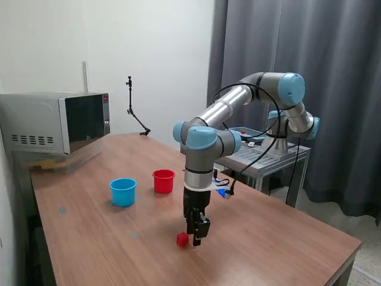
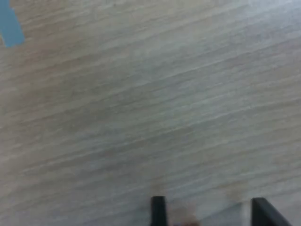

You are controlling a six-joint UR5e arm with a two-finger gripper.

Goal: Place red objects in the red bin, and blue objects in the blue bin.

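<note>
In the exterior view my gripper (image 1: 195, 240) hangs straight down, its tips almost on the wooden table (image 1: 268, 238). One small red cube (image 1: 183, 239) lies on the table just to the exterior view's left of the fingers, not between them. The wrist view shows my gripper (image 2: 209, 209) open, with two dark fingertips (image 2: 159, 209) apart over bare blurred wood. The red bin (image 1: 164, 180) and the light-blue bin (image 1: 123, 192) stand upright side by side farther back on the exterior view's left. Blue objects are in view.
A microwave (image 1: 59, 122) sits at the far left corner of the table. A thin black stand (image 1: 132, 107) rises at the back edge. Small blue marks (image 1: 134, 235) dot the tabletop, and a blue patch (image 2: 10, 26) shows in the wrist view. A metal cart (image 1: 262, 152) stands behind the arm.
</note>
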